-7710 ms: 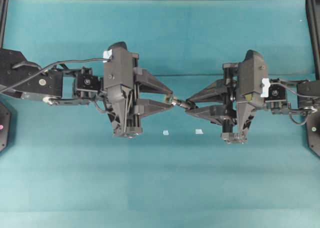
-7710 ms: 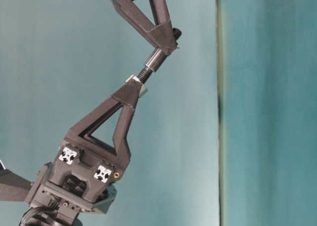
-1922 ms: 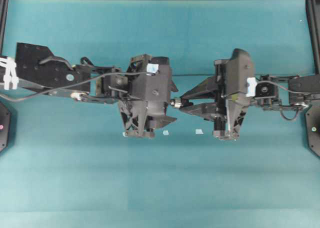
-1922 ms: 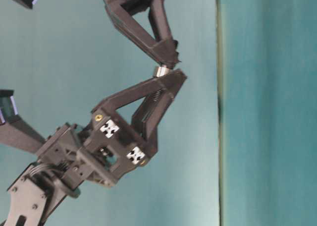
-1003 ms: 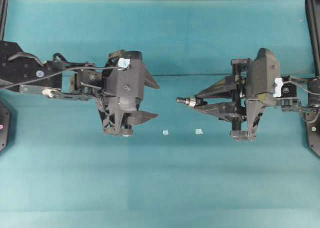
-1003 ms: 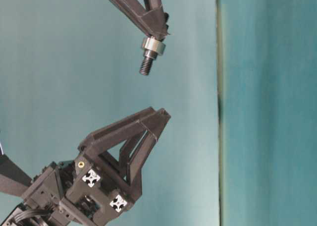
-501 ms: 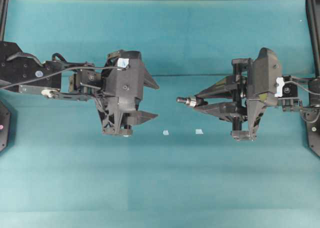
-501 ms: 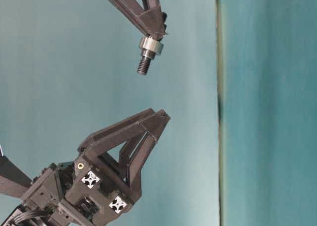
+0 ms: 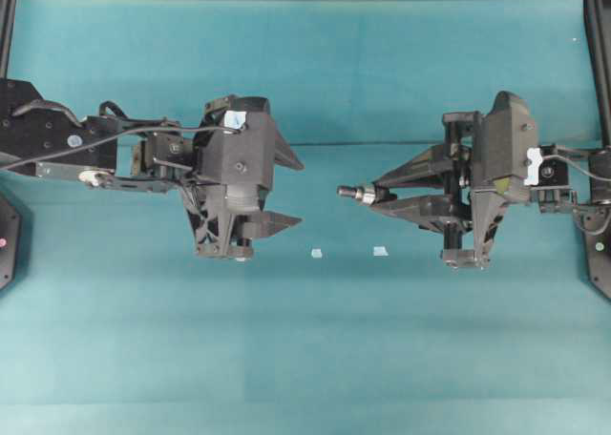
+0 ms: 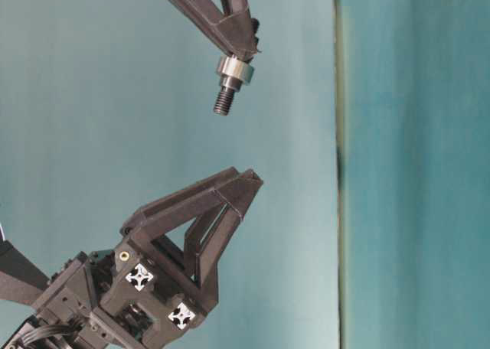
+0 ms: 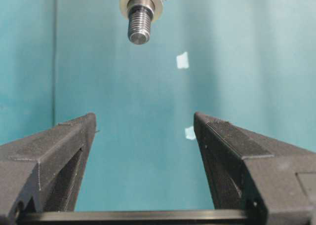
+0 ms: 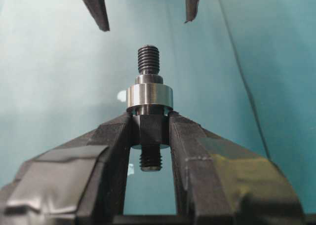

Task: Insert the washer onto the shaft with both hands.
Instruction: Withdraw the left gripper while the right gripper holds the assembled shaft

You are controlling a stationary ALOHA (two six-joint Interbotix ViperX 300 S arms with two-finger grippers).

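Your two black robot arms face each other across a teal desk (image 9: 305, 359), well apart, both held above its surface. Your right gripper (image 9: 374, 196) has its fingers (image 12: 113, 136) clamped together on the shaft (image 12: 148, 77), a short dark grey stepped metal pin. The washer (image 12: 149, 97), a thick silvery ring, already sits on the shaft, threaded over it and resting just beyond the fingertips, against them as far as the right wrist view shows. Judging by this, the insertion itself looks done: the ring is on the pin and nothing else grips it. What may be left is only to confirm that it is fully seated, or to set the assembly down. Your left gripper (image 9: 291, 191) has its fingers (image 11: 54, 151) spread wide apart and holds nothing; the gap between them lines up roughly with the pin's tip. In the overhead view the shaft's long axis runs level, side to side, with its free threaded end pointing toward the left gripper and its other end tucked back between the right fingers. In the table-level view the same threaded tip (image 10: 222, 102) pokes out past the washer toward the open left fingers. Two tiny pale scraps (image 9: 317, 253) lie on the desk below the gap between the arms, away from both grippers.
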